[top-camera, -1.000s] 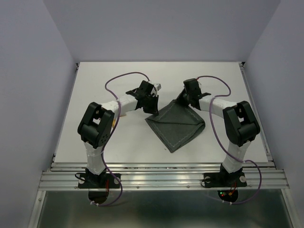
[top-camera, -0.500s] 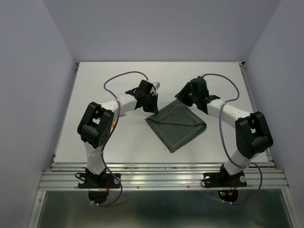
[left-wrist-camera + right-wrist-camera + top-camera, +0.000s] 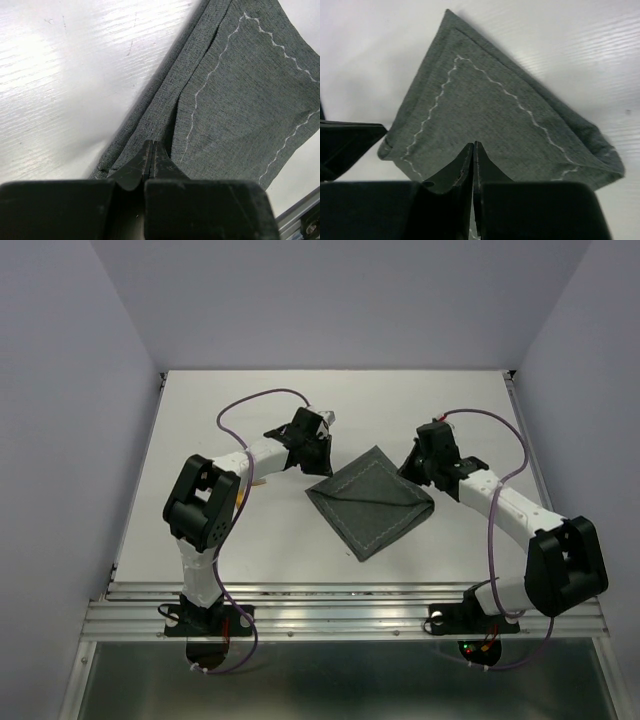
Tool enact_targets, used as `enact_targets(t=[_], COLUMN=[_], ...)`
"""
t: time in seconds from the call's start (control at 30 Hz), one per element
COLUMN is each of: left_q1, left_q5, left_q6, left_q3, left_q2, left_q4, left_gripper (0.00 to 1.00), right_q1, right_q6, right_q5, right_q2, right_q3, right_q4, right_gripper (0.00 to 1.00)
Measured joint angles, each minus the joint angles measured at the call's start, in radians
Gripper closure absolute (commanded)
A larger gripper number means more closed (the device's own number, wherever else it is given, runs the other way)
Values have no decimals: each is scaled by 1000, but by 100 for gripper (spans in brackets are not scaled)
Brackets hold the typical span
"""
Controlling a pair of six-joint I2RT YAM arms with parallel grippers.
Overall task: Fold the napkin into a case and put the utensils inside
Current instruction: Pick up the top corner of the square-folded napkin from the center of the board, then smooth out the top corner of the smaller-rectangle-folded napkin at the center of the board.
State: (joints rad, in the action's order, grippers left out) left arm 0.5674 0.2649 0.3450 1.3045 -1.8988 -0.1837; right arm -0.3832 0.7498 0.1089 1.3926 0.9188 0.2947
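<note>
The napkin [image 3: 372, 502] lies folded into a small dark grey-green diamond at the table's middle, its light stitching on top. My left gripper [image 3: 322, 466] is shut, and its tips [image 3: 151, 144] rest on a fold along the napkin's [image 3: 240, 90] upper left edge. The right gripper [image 3: 413, 468] hovers by the cloth's right corner. In the right wrist view its jaws [image 3: 473, 145] are shut over the napkin [image 3: 485, 105] with nothing between them. No narrow case shows. The utensils are not clearly in view. A thin yellowish sliver [image 3: 252, 481] beside the left forearm is too small to identify.
The white table [image 3: 240, 530] is walled in by pale panels on three sides. A metal rail [image 3: 340, 612] runs along the near edge by the arm bases. Purple cables [image 3: 250, 405] loop above both arms.
The right arm swung out to the right and its gripper left the napkin's top corner, opening and then shutting again. That corner now lies flat. The left arm stayed put.
</note>
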Motion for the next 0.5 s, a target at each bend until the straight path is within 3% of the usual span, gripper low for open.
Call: enact_targets(t=[0.5], left_q1=[1], left_q5=[-136], left_q6=[58], left_q3=[45], left_q2=[31], left_q4=[-31], left_gripper=[100], right_q1=[76], right_q6=[-119], right_q5=[64], right_q2=[74], right_q3=[1], right_q4=[168], right_gripper=[94])
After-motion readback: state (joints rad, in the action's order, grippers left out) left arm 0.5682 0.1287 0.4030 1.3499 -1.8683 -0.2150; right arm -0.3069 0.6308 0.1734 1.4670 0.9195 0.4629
